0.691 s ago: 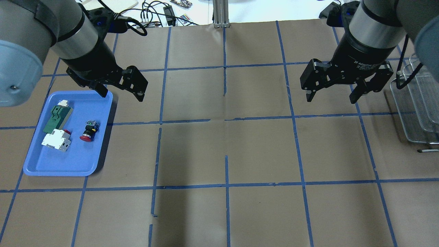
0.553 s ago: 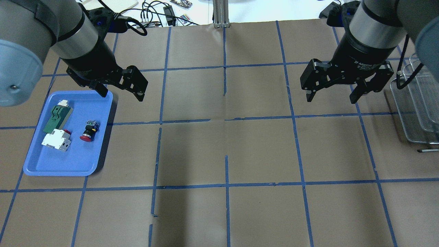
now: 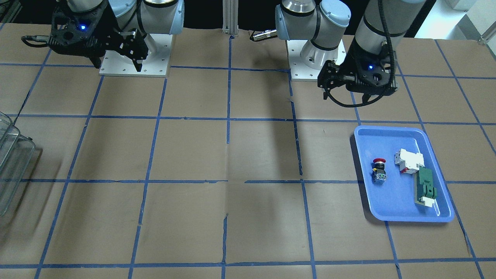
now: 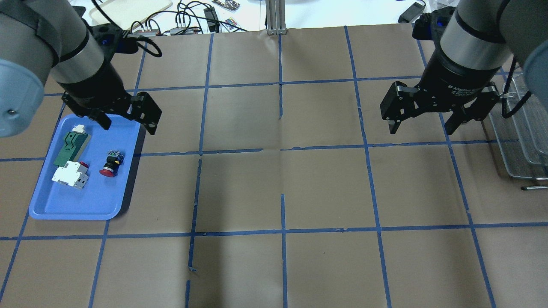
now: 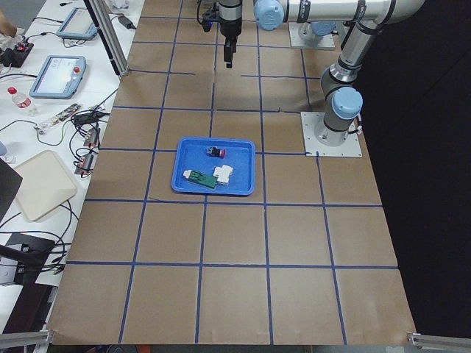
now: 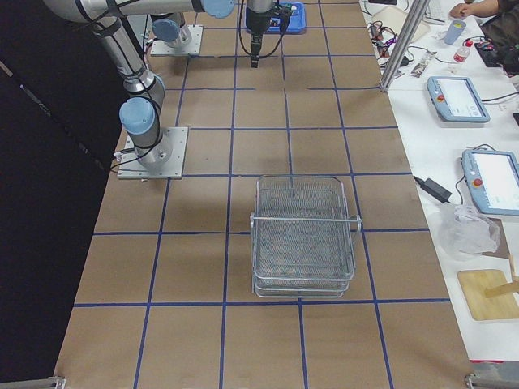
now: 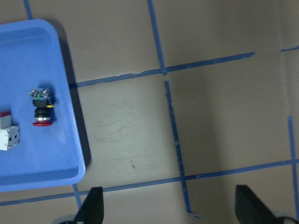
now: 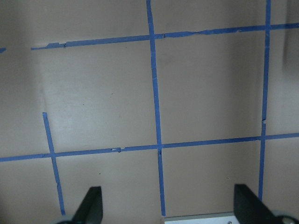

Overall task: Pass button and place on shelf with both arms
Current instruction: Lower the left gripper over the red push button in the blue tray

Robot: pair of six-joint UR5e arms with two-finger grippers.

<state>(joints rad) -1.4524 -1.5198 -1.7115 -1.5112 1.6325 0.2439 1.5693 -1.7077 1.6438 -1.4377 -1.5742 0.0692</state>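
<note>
The button (image 4: 112, 164), a red cap on a black barrel, lies on its side in the blue tray (image 4: 85, 214) at the table's left; it also shows in the front view (image 3: 378, 170) and the left wrist view (image 7: 41, 108). My left gripper (image 4: 128, 127) is open and empty, raised over the tray's far right corner, apart from the button. My right gripper (image 4: 421, 128) is open and empty above bare table, just left of the wire-mesh shelf (image 4: 520, 141). The shelf also shows in the right exterior view (image 6: 304, 235).
In the tray beside the button lie a white block with red marks (image 4: 70, 175) and a green-and-white elongated part (image 4: 72, 147). The table is brown paper with a blue tape grid. Cables lie beyond the far edge (image 4: 188, 21).
My left gripper has moved left and toward the tray, now over its far right corner. My right gripper has shifted slightly right and nearer. The button has not moved.
</note>
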